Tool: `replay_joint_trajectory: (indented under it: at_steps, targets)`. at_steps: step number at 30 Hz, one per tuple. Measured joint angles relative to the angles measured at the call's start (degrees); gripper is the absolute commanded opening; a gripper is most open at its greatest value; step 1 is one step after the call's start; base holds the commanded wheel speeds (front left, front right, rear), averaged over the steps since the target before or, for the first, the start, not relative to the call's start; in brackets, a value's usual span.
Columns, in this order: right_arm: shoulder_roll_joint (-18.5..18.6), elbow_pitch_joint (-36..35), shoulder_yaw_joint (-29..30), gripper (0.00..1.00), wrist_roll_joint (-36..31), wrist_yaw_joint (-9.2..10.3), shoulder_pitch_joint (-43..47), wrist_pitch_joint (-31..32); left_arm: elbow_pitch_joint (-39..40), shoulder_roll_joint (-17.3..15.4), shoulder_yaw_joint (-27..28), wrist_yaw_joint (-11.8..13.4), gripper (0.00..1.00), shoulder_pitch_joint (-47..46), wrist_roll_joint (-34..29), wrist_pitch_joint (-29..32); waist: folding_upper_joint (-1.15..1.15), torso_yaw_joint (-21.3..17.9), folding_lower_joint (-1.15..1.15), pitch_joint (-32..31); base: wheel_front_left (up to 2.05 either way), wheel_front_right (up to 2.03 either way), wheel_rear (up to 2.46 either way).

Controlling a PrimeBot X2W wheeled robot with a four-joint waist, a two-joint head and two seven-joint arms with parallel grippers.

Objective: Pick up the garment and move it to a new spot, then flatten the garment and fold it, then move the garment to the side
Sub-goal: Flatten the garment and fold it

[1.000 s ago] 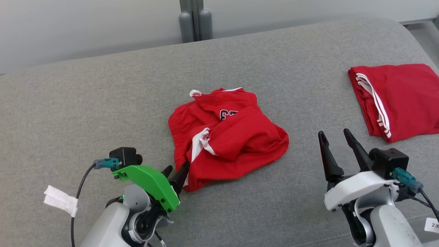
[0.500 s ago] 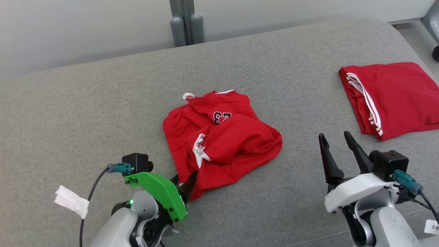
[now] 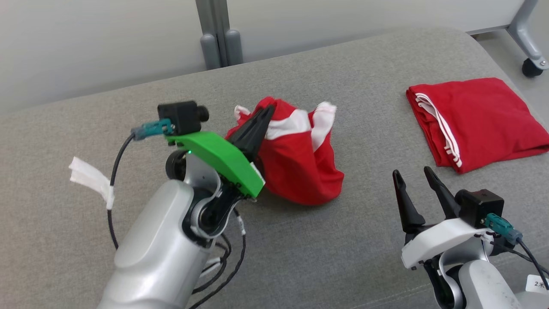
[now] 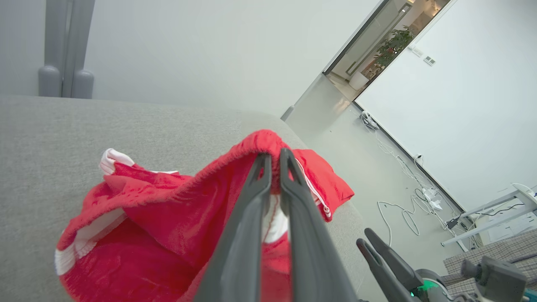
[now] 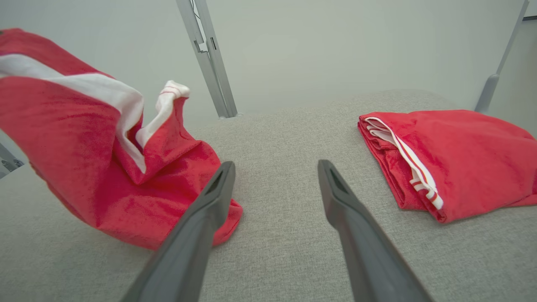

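The garment (image 3: 300,163) is a crumpled red piece with white bands, raised by one edge above the grey cushion while its lower part still rests there. My left gripper (image 3: 268,109) is shut on its top edge; in the left wrist view the fingertips (image 4: 275,161) pinch the red hem (image 4: 260,140). The garment (image 5: 92,147) also hangs at the left of the right wrist view. My right gripper (image 3: 411,176) stands open near the front right, apart from the cloth, with nothing between its fingers (image 5: 272,167).
A second red garment (image 3: 476,120), folded, with white stripes, lies at the right of the cushion (image 3: 107,128). A grey post (image 3: 216,38) rises behind the cushion's far edge. A caster wheel (image 3: 532,66) stands on the floor at the far right.
My left gripper has shut on the garment's near edge and lifted it up and away from me; the cloth now hangs bunched from the fingers. The head camera has shifted. The right arm stays put.
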State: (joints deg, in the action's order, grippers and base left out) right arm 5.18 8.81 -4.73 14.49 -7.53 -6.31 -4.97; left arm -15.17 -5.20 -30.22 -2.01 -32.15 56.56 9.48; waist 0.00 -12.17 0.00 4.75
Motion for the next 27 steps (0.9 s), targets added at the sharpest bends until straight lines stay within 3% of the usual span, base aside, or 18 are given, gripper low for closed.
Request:
replay_joint_trajectory:
  at_steps: [5,11,15,17,23,27]
  targets:
    - [-0.37,0.66,-0.80,1.00,0.43,0.00,-0.14,-0.63,-2.14,2.02,-2.96,-0.14,0.00,-9.55,-0.14,-0.49,0.00,-2.13,0.00,0.03,0.00,0.00,0.00]
    - [-0.85,1.86,-0.76,1.00,0.64,0.00,-0.96,-1.88,-3.66,2.33,-6.49,-0.59,0.00,-19.55,3.19,-7.17,0.00,-4.90,0.00,1.03,0.00,0.00,0.00]
    - [-1.10,2.34,-0.10,1.00,0.64,0.00,-0.93,-2.70,-5.42,2.49,-8.87,-0.37,0.00,-21.63,6.67,-10.04,0.00,-5.60,0.00,2.39,0.00,0.00,0.00]
    - [-1.12,2.46,0.73,1.00,0.64,0.00,-0.88,-3.03,-7.93,2.25,-10.28,0.27,0.00,-21.35,5.11,-10.14,0.00,-5.35,0.00,2.89,0.00,0.00,0.00]
    - [-1.40,2.55,1.09,1.00,0.54,0.00,-0.96,-3.20,-14.60,-4.61,-14.71,3.69,0.00,-13.33,1.04,-7.84,0.00,-2.34,0.00,3.56,0.00,0.00,0.00]
    - [-1.42,2.26,1.18,1.00,0.36,0.00,-1.03,-2.96,-14.48,-8.57,-17.48,6.83,0.00,-8.12,-0.53,-5.54,0.00,0.33,0.00,3.68,0.00,0.00,0.00]
